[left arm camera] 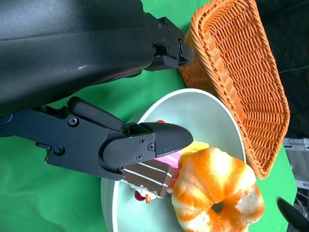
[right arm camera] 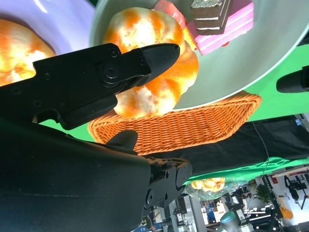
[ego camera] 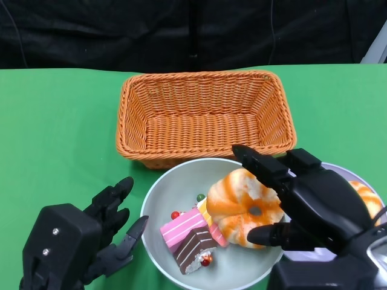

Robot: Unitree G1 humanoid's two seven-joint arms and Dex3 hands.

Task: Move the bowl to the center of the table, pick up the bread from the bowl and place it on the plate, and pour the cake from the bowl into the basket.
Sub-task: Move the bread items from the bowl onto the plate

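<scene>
The left hand point(ego camera: 91, 238) waits just beside the left rim of the bowl point(ego camera: 158, 192), fingers spread and holding nothing, apparently placed there to steady the bowl or be ready to take it for pouring. The bowl sits near the table's middle, just in front of the orange wicker basket point(ego camera: 204, 115), which suits the later tipping of the cake point(ego camera: 188, 237) into it; the pink and brown cake slices lie in the bowl's lower left part, touching the bread. The bread point(ego camera: 242, 205), an orange ring-shaped loaf, rests in the bowl's right half, and the right hand point(ego camera: 302, 202) brackets it, one finger over its far side and another at its near edge. Whether these fingers press the loaf yet I cannot tell. The plate point(ego camera: 357, 178) lies under the right hand, already bearing another orange piece.
</scene>
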